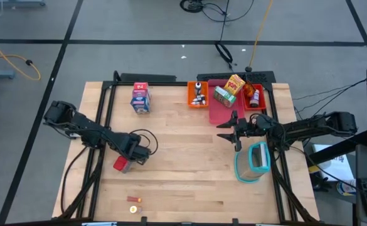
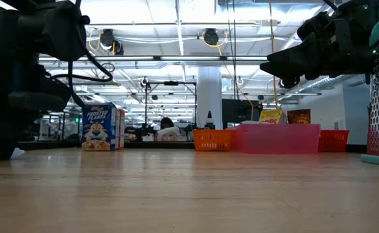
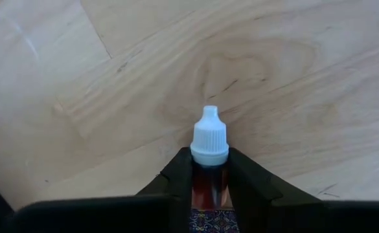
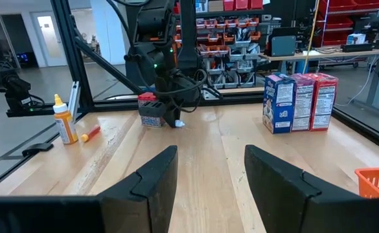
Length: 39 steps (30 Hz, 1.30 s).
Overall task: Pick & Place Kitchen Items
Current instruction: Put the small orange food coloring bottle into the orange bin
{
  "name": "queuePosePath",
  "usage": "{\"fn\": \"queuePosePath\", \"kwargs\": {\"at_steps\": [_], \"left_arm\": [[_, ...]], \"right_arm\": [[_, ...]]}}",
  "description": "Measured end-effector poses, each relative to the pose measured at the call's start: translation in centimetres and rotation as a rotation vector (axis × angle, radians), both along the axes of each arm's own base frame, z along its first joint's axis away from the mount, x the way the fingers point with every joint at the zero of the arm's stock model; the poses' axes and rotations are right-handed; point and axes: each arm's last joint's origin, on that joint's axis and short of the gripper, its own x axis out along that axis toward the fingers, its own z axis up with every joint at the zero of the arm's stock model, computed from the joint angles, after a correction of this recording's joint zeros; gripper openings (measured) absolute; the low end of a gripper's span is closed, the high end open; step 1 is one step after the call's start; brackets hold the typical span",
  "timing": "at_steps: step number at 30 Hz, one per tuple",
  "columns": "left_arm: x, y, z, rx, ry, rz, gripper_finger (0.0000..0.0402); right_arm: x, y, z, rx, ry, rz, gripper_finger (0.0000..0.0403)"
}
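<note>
A small bottle [image 3: 209, 165] with a white cap and dark red contents lies on the wooden table, at its left. My left gripper [image 3: 210, 169] points down over it and is shut on it; in the high view the gripper [image 1: 136, 156] hides the bottle. A red block [image 1: 122, 164] lies close beside that gripper, toward the near edge. My right gripper [image 4: 208, 168] hangs open and level above the table's right half [image 1: 233, 133], holding nothing. Printed cartons [image 1: 140, 98] stand together at the far left. My left gripper pinches the bottle between its two fingers [image 3: 176, 178] at the neck just under the white cap [image 3: 209, 133]. The fingers come from above, pointing down, and lie across the bottle. The cap sticks out past the fingertips; the bottle lies on the table [image 4: 179, 123].
An orange tray [image 1: 197, 94] with tiny bottles, a pink tray [image 1: 221, 113] and a red tray [image 1: 253, 100] line the far right, with a yellow carton [image 1: 235, 85]. A teal-rimmed perforated metal container [image 1: 252, 162] lies near the right edge. A small yellow bottle [image 4: 63, 120] stands near the front edge.
</note>
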Motion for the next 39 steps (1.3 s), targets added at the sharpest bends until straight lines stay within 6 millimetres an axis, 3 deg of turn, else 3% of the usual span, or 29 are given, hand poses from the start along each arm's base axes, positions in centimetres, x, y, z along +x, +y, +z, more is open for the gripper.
{"fn": "queuePosePath", "kwargs": {"at_steps": [3,12,20,39], "left_arm": [[0.0,0.0,0.0,0.005,-0.002,-0.006,0.0042],[-0.3,0.2,1.0,0.021,-0.059,-0.04,0.0042],[0.0,0.8,3.1,0.182,-0.272,-0.156,0.0042],[5.6,0.3,7.9,0.525,-0.918,-0.648,0.0055]], "right_arm": [[0.0,0.0,0.0,0.0,0.001,0.0,0.0171],[0.0,0.0,0.0,0.001,0.002,0.0,0.0171],[0.0,0.0,0.0,0.001,0.005,-0.005,0.0171],[0.0,0.0,0.0,0.001,0.0,-0.008,0.0171]]}}
